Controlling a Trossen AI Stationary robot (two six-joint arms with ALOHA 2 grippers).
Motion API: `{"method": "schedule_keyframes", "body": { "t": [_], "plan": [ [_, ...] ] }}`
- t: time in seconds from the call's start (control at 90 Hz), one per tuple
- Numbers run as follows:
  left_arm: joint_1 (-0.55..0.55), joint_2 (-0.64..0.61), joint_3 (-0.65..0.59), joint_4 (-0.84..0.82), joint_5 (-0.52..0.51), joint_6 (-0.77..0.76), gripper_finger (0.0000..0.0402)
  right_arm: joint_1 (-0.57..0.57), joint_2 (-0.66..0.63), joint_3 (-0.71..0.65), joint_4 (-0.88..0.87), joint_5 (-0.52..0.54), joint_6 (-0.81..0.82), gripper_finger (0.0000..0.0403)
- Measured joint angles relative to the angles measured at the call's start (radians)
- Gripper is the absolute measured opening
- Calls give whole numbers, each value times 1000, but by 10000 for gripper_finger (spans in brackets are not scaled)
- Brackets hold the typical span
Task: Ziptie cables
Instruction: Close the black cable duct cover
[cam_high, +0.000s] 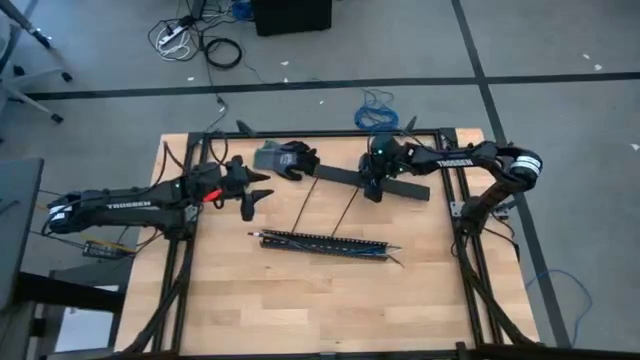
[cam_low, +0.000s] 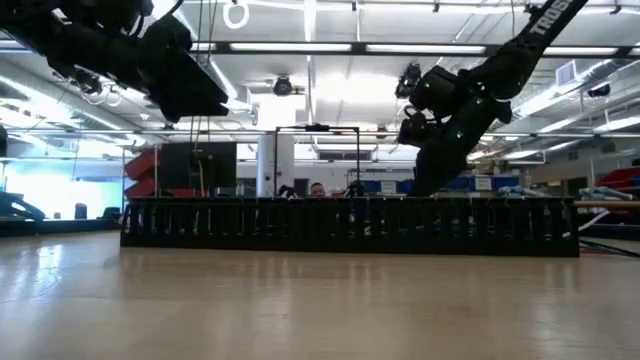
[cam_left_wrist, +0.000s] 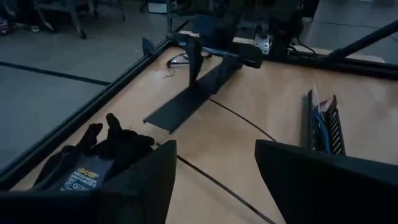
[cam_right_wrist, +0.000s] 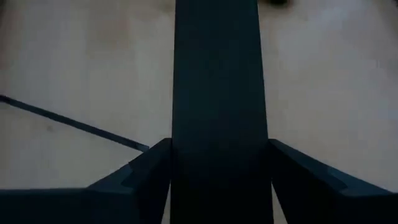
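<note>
The cables (cam_high: 392, 254) are thin wires lying in a black slotted duct (cam_high: 320, 243) at the table's middle; their ends stick out of its right end, and the left wrist view shows the cables (cam_left_wrist: 317, 118) inside the duct (cam_left_wrist: 329, 121). A flat black strip (cam_high: 345, 176) lies toward the far edge, and my right gripper (cam_high: 375, 186) is shut on it. Two thin black zip ties (cam_high: 303, 210) (cam_high: 345, 214) lie between the strip and the duct. My left gripper (cam_high: 258, 195) hangs open over the table's left part, holding nothing. My right gripper pinches the flat black strip by its two long edges (cam_right_wrist: 177, 155), one finger (cam_right_wrist: 292, 171) on each side, about midway along it. The fingers come from above, pointing down, and lie across the strip. Whether the strip is off the table, I cannot tell.
A dark work glove (cam_high: 284, 158) lies at the far edge near my left gripper, seen as the glove (cam_left_wrist: 93, 158) beside its finger. A black frame rail (cam_high: 330, 133) runs around the table. Bare wood (cam_high: 320, 300) lies nearer than the duct.
</note>
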Motion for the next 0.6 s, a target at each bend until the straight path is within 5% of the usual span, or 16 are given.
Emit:
{"method": "schedule_keyframes", "body": {
  "t": [0.6],
  "plan": [
    [0,0,0,7,-2,1,214,202,-124,2,-33,5,187,233]
  ]
}}
